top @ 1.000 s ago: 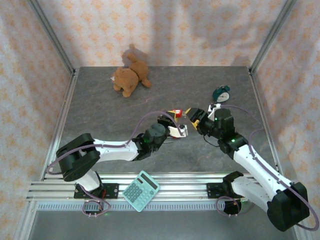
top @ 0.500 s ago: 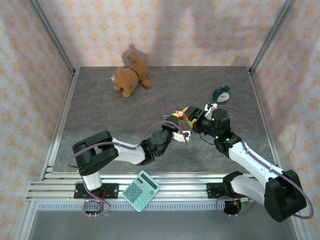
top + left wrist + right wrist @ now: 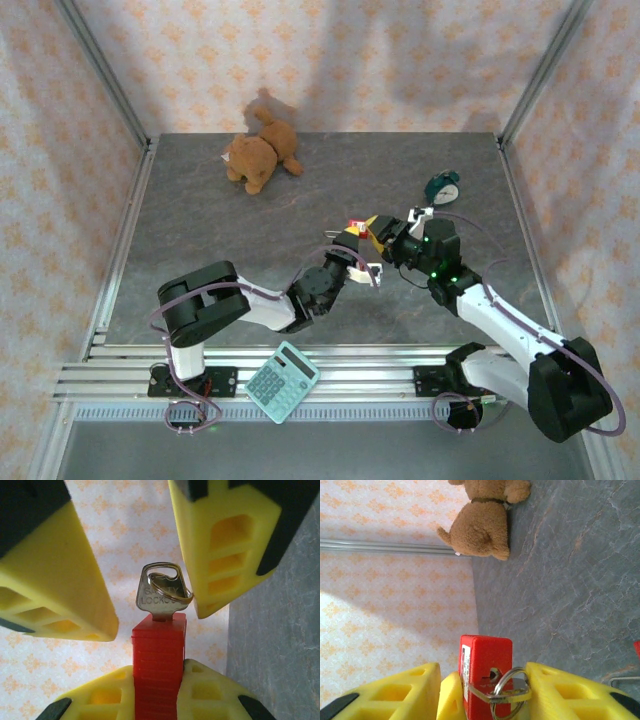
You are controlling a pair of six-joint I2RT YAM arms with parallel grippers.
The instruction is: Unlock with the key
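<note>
The padlock (image 3: 158, 650) is a red plastic block with fine ribbing across its face, held above the grey, stone-veined table (image 3: 220, 250) near its middle; the left gripper (image 3: 158, 682) pinches its body between two yellow, hollow-celled fingers (image 3: 100, 700). One flat silver key (image 3: 161, 602) stands in the end of the padlock, with a thin wire ring (image 3: 188, 598) threaded through its bow; the ring crosses the stamped lettering, so that reads only in part. The right gripper (image 3: 157, 617) is spread either side of the key; one finger (image 3: 225, 555) touches the ring, the other stands apart from it. The padlock's far end is cut off at the frame edge in both wrist views; from above it is a small red patch between the fingertips, and the key is too small to make out. Elsewhere there is one brown plush teddy bear (image 3: 260, 158) at the back, one round green clock (image 3: 443, 187) to the right, and one teal calculator (image 3: 282, 382) on the near rails.
</note>
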